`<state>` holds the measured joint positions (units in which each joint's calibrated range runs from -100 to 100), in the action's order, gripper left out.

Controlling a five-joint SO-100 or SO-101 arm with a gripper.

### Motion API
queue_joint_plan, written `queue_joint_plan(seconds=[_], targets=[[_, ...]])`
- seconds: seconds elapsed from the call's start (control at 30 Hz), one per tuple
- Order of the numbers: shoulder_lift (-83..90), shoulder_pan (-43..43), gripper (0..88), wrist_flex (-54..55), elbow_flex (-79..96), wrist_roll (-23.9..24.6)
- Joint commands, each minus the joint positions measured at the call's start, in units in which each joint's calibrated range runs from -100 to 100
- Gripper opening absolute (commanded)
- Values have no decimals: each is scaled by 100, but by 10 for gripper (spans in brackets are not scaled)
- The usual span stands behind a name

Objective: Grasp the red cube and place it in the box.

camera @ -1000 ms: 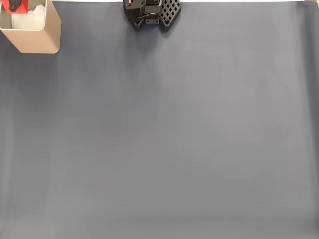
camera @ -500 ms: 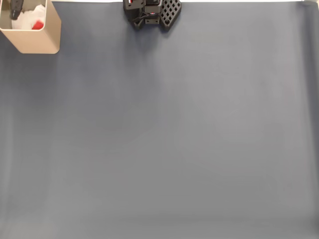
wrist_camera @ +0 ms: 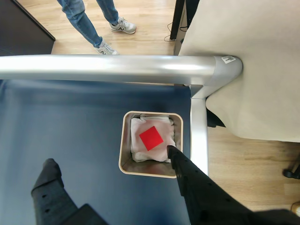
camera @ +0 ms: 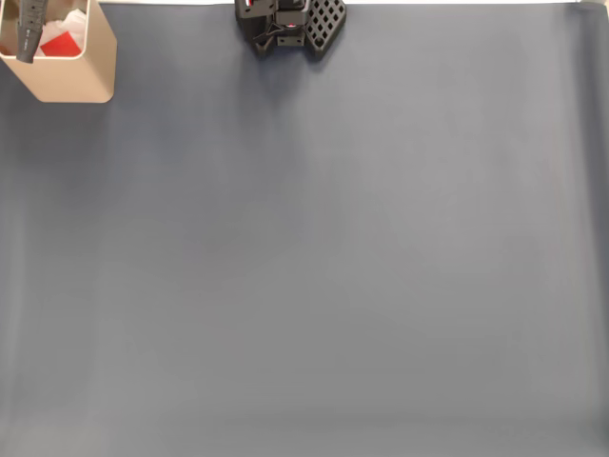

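the small bright red cube (wrist_camera: 151, 138) has flat, plain faces and sits turned like a diamond in the wrist view. it lies on crumpled white paper or cloth (wrist_camera: 140, 147) inside the beige square box with rounded corners (wrist_camera: 124, 154). nothing touches the cube.

the black two-finger claw (wrist_camera: 110, 153) is spread wide and lets go of everything. one finger (wrist_camera: 49, 176) is at 8 o'clock from the box, over the dark blue worktop (wrist_camera: 70, 122). the other finger (wrist_camera: 180, 164) has its tip at the box's 4 o'clock corner and hides a bit of the rim there.

around the box, a shiny silver metal rail (wrist_camera: 108, 69) runs along the worktop's edge at 12 o'clock, and another rail goes down at 3 o'clock. past the rail is a wooden floor (wrist_camera: 145, 35) with a person's legs in blue jeans and pale shoes (wrist_camera: 105, 47). a big beige cloth (wrist_camera: 253, 70) hangs at 2 o'clock.

in the fixed view the box (camera: 71, 81) is at the 10 o'clock corner of the worktop (camera: 333, 257), with the cube (camera: 61, 43) as a red patch inside and a dark finger (camera: 31, 24) just beside it over the opening. the arm's black base with a holed plate (camera: 290, 27) is at 12 o'clock. the fixed view shows the base; the wrist view shows the floor and the person.
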<state>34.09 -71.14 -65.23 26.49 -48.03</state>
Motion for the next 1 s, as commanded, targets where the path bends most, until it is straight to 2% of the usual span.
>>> queue_joint_plan(seconds=[0.0, 0.17, 0.23, 0.43, 0.6, 0.77, 0.97], targets=[[196, -59, 504, -34, -158, 5], [196, -52, 499, -1, -158, 15], [196, -38, 460, 7, -158, 10], [214, 19, 217, 73, -158, 10], [240, 104, 92, 81, -167, -5], [292, 261, 8, -34, -213, -73], [335, 495, 0, -157, -259, -142]])
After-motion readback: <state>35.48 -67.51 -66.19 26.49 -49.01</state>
